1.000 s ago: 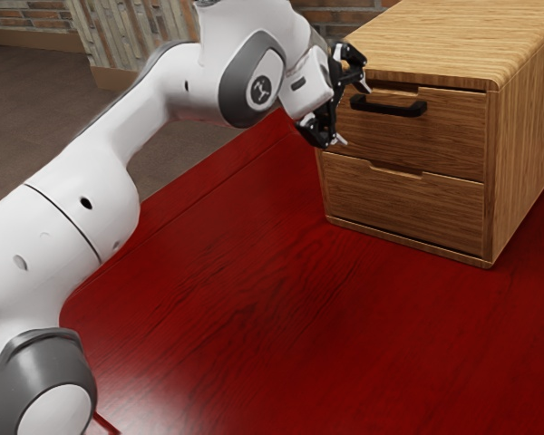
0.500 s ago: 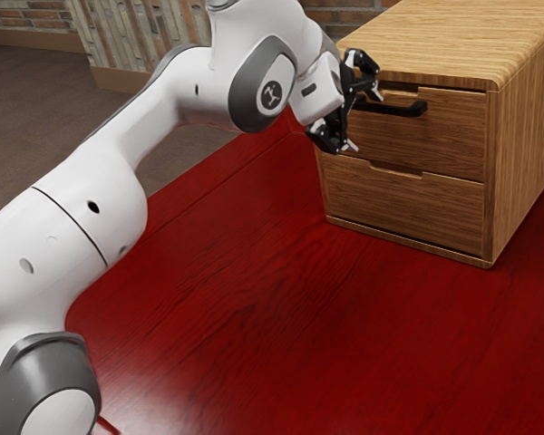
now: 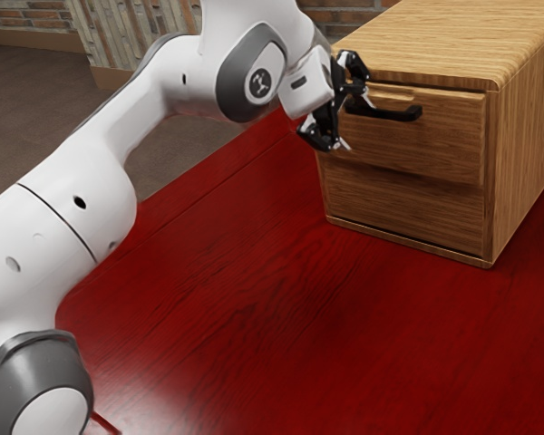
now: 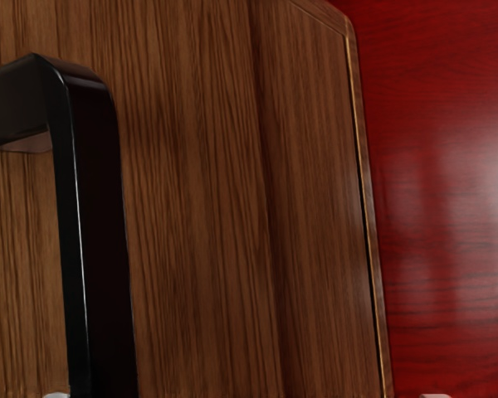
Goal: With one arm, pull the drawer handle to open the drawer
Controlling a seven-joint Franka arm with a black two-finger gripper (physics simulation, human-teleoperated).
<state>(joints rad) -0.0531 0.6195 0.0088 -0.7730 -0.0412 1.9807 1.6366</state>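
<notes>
A wooden cabinet (image 3: 453, 36) stands on the red table at the exterior view's right. Its top drawer (image 3: 435, 140) carries a black bar handle (image 3: 392, 112). My gripper (image 3: 349, 107) is at the handle's left end, open, with one finger above the bar and one below it, wide apart. A thin pale strip shows along the drawer's upper edge, so its front seems to stand slightly out of the cabinet. In the wrist view the handle (image 4: 91, 249) runs close in front of the hand, across the drawer front (image 4: 232, 207).
A second drawer (image 3: 408, 199) with a recessed grip sits below the top one. The red wooden table (image 3: 281, 299) stretches out in front of the cabinet. My white arm spans the exterior view's left side. A brick wall stands behind.
My hand moved in onto the handle's left end, then drew back a little toward the exterior view's left. The handle and top drawer front seem to have shifted slightly with it.
</notes>
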